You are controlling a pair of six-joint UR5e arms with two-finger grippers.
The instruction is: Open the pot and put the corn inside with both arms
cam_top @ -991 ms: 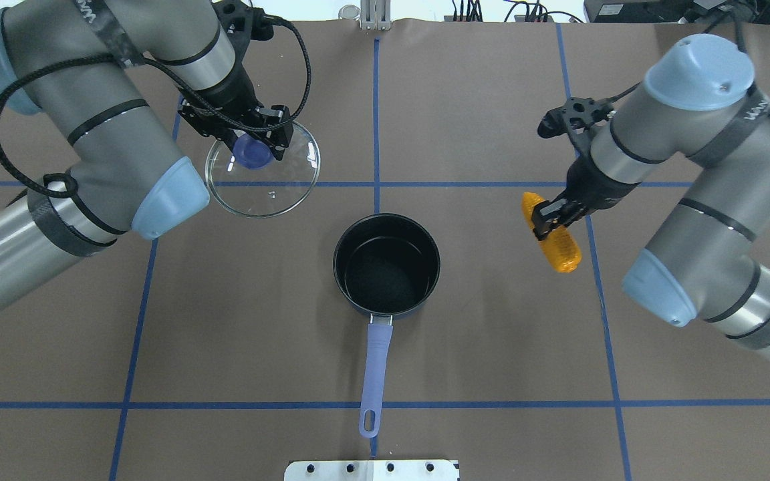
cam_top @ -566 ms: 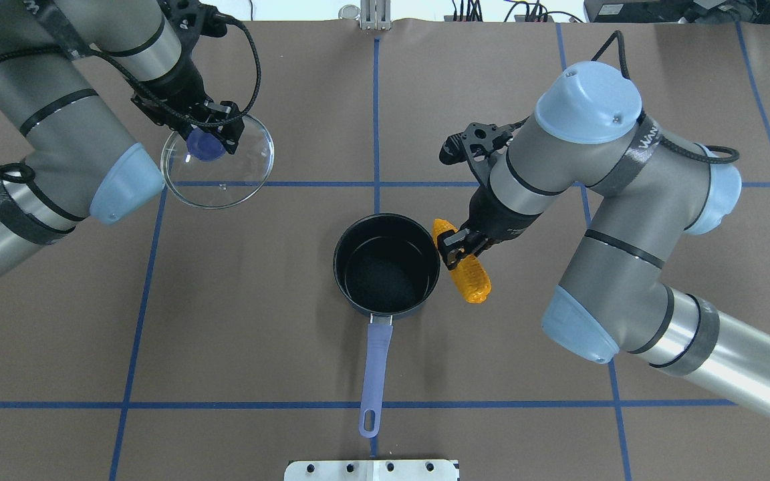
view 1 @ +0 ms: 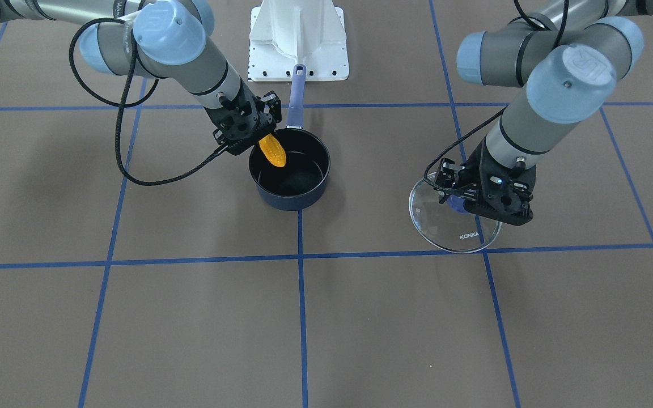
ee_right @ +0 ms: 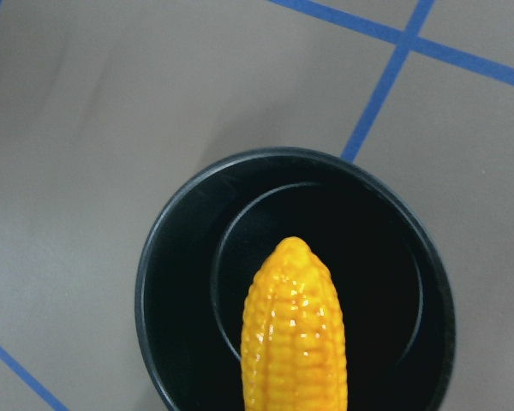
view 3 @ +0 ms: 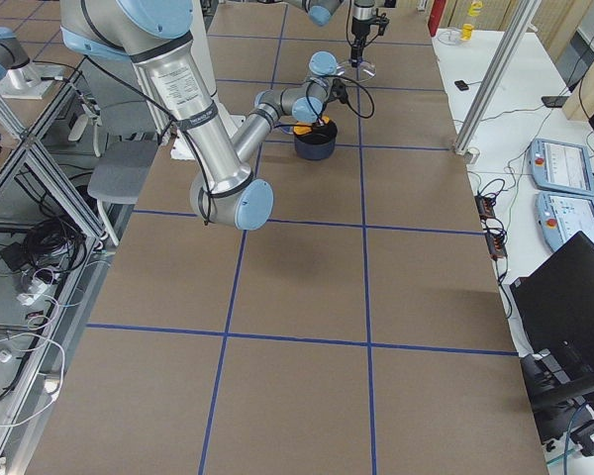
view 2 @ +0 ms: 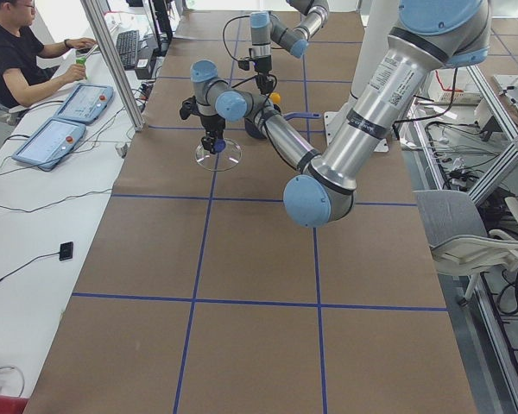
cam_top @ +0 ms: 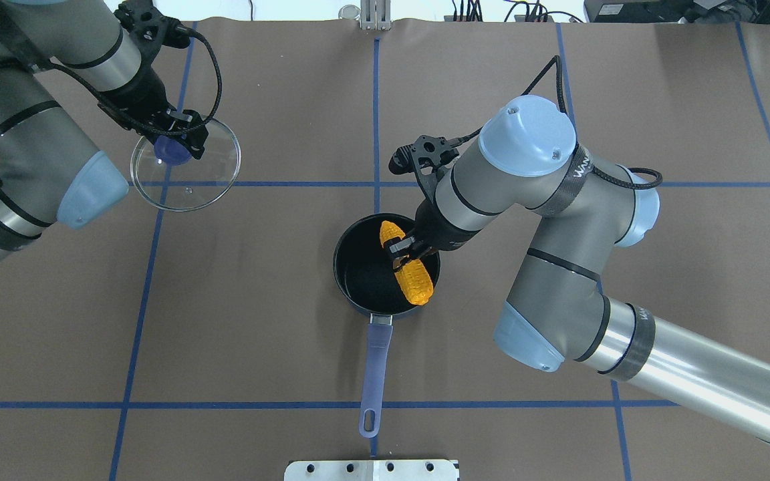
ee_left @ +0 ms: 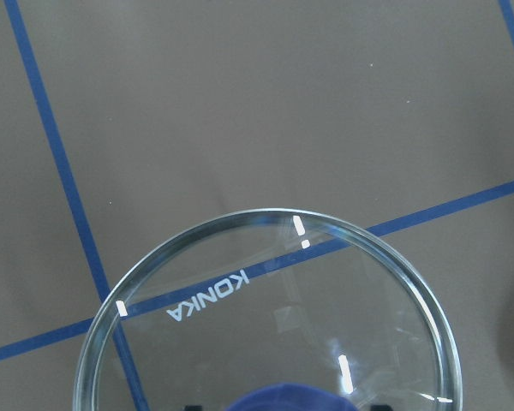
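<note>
Brown paper taped into blue squares covered the table [cam_top: 258, 334]. Right arm [cam_top: 559, 220]: reached in over the middle and bent down above the pot, so that its load hung over the opening. Left arm [cam_top: 24, 133]: set off to the far left, well apart from the pot, probably to keep the lid out of the other arm's way. Pot [cam_top: 361, 277]: dark blue, black inside, uncovered and upright at the table's middle, its handle [cam_top: 375, 361] pointing toward the robot's base; nothing lay on its floor. Lid [cam_top: 208, 184]: clear glass with a blue knob [cam_top: 170, 152], well above the table and level; its rim was clear of the paper. Corn [cam_top: 415, 284]: orange-yellow, above the pot's mouth near the right rim, tip angled down into the opening, not resting inside. Right gripper [cam_top: 404, 252]: fingers pinched across the cob's middle. Left gripper [cam_top: 174, 143]: fingers pressed onto the knob. Opening appeared done; lowering and letting go of the corn remained.
</note>
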